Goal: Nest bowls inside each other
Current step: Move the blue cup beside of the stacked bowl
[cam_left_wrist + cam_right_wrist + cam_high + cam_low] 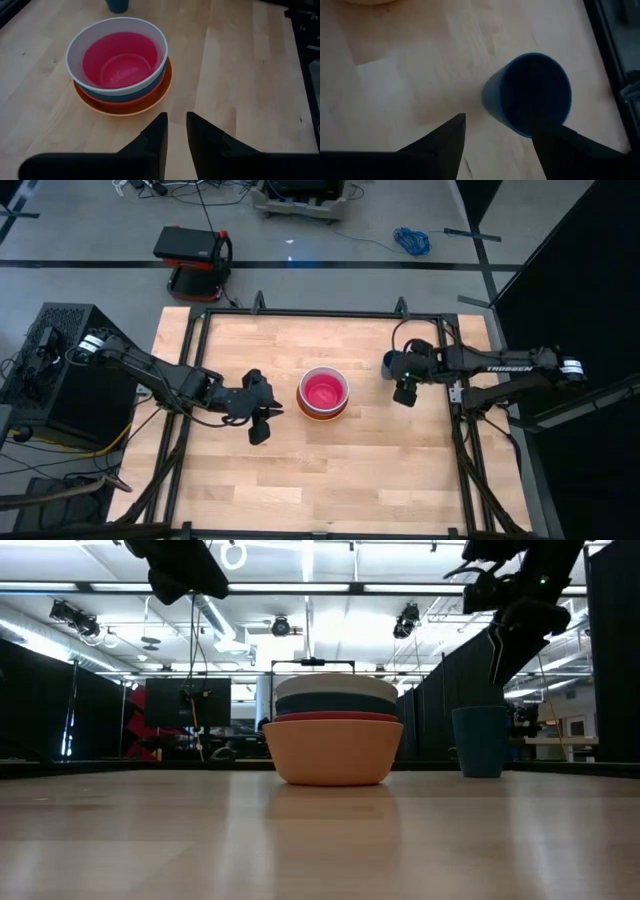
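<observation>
We see five bowls nested mid-tabletop [240, 490]: the orange bowl [331, 752] at the bottom, then red-orange [331, 717], teal [131, 92], white [75, 42], and the pink bowl [120, 57] innermost. The blue cup [532, 92] stands alone to the right of the stack, upright. Our right hand [497, 132] hangs above it, fingers apart and empty, one either side of the cup's near edge. Our left hand [175, 131] hovers left of the stack, fingers nearly together, holding nothing.
</observation>
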Available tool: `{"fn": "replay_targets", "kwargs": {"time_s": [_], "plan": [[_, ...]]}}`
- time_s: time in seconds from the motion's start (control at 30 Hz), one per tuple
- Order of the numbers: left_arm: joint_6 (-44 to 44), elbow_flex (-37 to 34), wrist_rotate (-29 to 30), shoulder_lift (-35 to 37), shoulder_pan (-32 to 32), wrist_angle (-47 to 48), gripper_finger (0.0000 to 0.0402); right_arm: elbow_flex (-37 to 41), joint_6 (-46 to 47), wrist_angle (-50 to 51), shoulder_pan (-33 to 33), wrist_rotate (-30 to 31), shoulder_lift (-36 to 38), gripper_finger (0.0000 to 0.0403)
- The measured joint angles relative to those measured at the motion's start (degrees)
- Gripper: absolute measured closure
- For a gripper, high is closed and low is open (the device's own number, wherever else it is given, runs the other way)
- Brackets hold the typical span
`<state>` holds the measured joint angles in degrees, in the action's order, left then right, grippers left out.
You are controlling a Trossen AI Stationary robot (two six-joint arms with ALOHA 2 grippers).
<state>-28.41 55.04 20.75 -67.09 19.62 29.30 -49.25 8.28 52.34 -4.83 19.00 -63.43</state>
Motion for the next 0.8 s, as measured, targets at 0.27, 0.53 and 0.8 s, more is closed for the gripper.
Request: {"fn": "replay_targets", "kwargs": {"time_s": [0.27,0.53,0.8], "plan": [[-0.4,0.0,0.0,0.0,0.0,-0.1,0.0344,1.9,-2.9,-2.9,-5.1,-3.8,-0.1,0.0206],[-0.4,0.0,0.0,0.0,0.0,-0.1,0.0344,7.4,-4.2,-6.7,-8.7,-5.8,-0.2,0.02],[-0.4,0.0,0.0,0.0,0.0,-0.1,0.0344,8.9,-4.5,-9.1,-11.3,-6.9,-0.4,0.026]]}}
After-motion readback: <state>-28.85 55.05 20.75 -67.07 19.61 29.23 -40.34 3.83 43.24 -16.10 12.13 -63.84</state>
